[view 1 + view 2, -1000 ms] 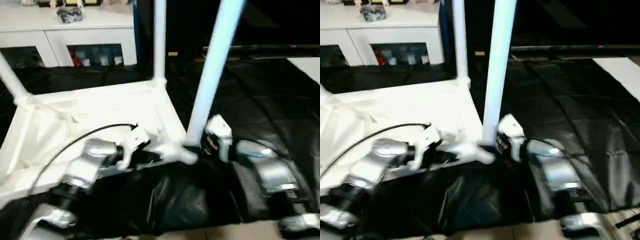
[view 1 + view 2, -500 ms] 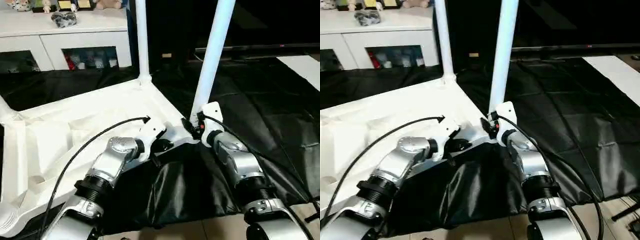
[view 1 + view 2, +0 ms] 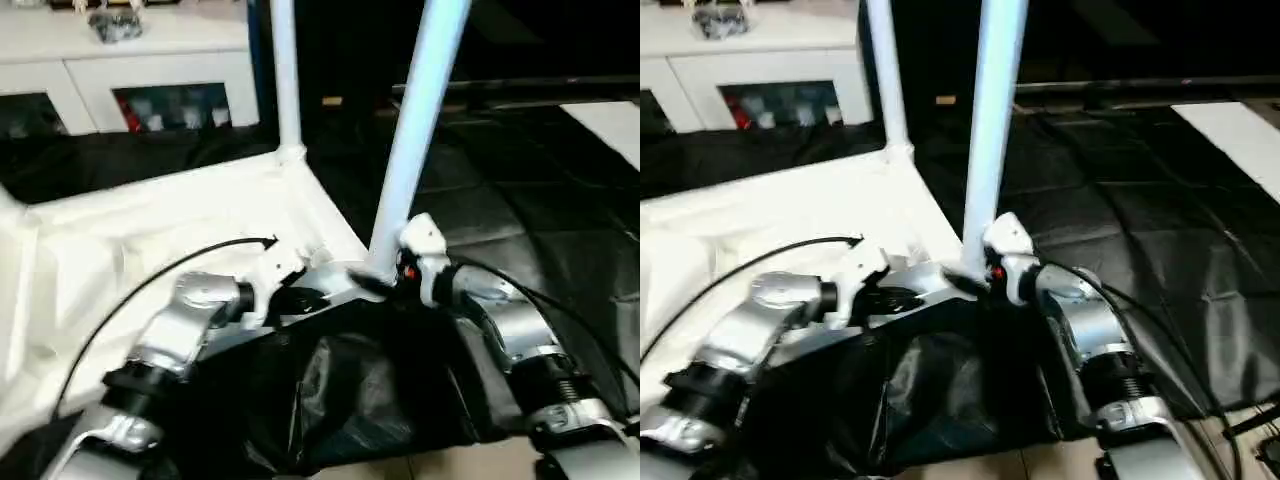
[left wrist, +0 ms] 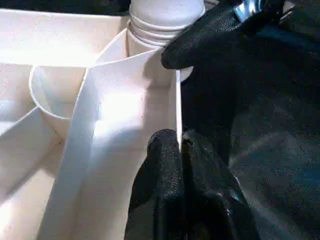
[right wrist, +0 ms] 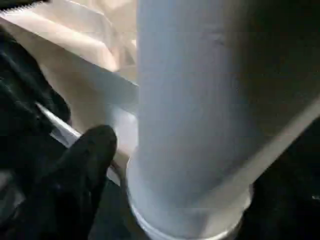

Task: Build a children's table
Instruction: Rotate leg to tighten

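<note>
The children's table lies upside down: its white tabletop (image 3: 150,240) shows its ribbed underside on the black cloth. One white leg (image 3: 285,80) stands in the far corner socket. Another leg (image 3: 415,130) stands in the near right corner socket (image 4: 165,20). My left gripper (image 4: 179,142) is shut on the tabletop's thin near rim, close to that corner. My right gripper (image 3: 385,278) is at the base of the near leg (image 5: 190,100), open. One of its black fingers (image 5: 90,160) stands a little off the leg's collar, and the other finger is hidden behind the leg.
A black cloth (image 3: 520,200) covers the big table under the work and hangs over its front edge. A white cabinet (image 3: 150,60) with small items stands at the back left. A white sheet (image 3: 610,115) lies at the far right. Floor (image 3: 400,470) shows below.
The camera has shifted. My right gripper's fingers have spread away from the near leg's base. My left gripper keeps its pinch on the rim.
</note>
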